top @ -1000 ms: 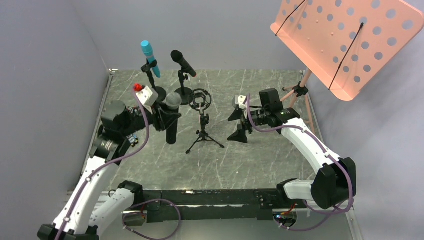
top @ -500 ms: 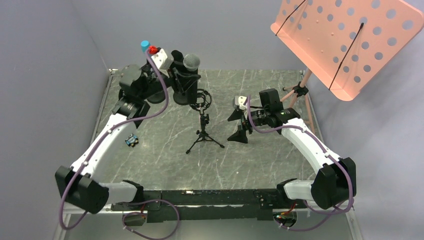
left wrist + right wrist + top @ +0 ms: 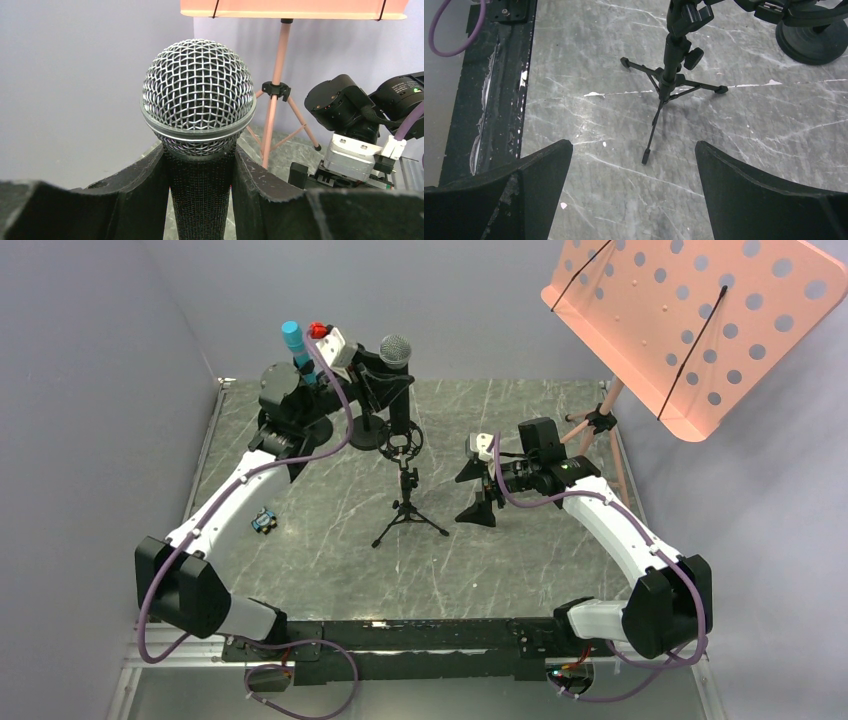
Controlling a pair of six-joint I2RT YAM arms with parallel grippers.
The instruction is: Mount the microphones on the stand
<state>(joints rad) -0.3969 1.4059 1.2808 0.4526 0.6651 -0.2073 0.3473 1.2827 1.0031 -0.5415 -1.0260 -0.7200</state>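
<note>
While my left tool (image 3: 383,368) grips the mesh-head mic (image 3: 396,350) upright, its bottom end is at the ring mount of the tripod stand (image 3: 405,485); contact unclear. Right tool (image 3: 633,145) spread wide, low beside that stand. Turquoise mic (image 3: 293,340) pokes up behind my left arm. Pink music stand (image 3: 690,320) far right. Grey marble counter (image 3: 330,570), grey walls.

surf: grey marble tbl (image 3: 480,560) | ctr: blk mini tripod (image 3: 408,512) | back: round-base stand (image 3: 813,44) | L: sm blue-blk item (image 3: 264,521)

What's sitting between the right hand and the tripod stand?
Nothing: only bare marble tabletop separates the open right hand from the tripod stand, clearest in the right wrist view.
</note>
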